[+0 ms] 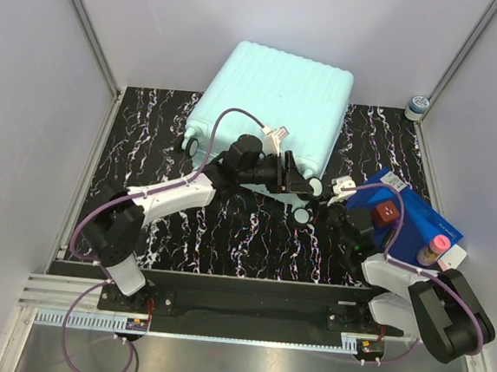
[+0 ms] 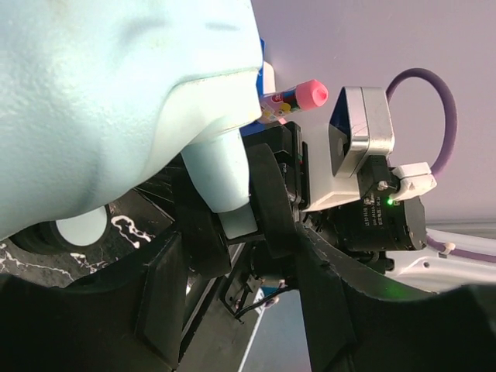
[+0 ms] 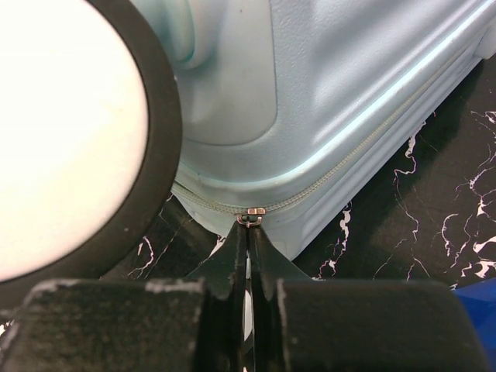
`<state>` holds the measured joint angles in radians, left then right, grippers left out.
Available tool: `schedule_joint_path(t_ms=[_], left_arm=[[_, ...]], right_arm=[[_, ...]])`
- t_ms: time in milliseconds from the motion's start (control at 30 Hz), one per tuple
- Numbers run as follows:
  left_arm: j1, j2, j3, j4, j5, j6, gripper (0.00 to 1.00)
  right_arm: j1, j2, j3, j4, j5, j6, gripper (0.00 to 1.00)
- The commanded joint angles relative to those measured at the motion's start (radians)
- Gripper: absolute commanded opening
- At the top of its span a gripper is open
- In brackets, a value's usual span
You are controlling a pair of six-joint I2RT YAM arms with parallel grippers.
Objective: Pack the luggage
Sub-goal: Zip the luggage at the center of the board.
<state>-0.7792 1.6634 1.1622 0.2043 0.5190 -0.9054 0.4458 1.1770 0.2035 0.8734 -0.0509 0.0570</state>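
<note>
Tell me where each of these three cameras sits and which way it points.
Top external: above and behind the arm bases, looking down on the luggage; the left arm and right arm show.
Left wrist: low by the luggage, facing a wheel; the open left gripper frames it.
Right wrist: near the tabletop, facing the zipper pull; the right gripper is shut on it.
Shared: both wrist views show the luggage's wheeled end.
</note>
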Motion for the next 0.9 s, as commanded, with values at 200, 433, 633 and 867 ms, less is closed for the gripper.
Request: schedule_joint_path(t_ms=[200,433,633,867], left_arm=[[0.015,0.001,0.024,0.369,0.075,-0.185,0.00],[0.017,0.013,0.017,0.435,0.019,-0.224,0.00],[0.017,0.015,-0.004,0.455,-0.019,-0.242,0.00],[0.020,0.027,-0.007,0.457,-0.042,-0.259,0.00]], right_arm=[[0.051,0.067,0.048,0.102,0.074,-0.028,0.00],[0.161,0.078,-0.002,0.257,0.169,-0.034,0.00],[0.206,0.079,-0.027,0.345,0.224,-0.048,0.00],[0.218,0.053,-0.032,0.354,0.233,-0.052,0.00]])
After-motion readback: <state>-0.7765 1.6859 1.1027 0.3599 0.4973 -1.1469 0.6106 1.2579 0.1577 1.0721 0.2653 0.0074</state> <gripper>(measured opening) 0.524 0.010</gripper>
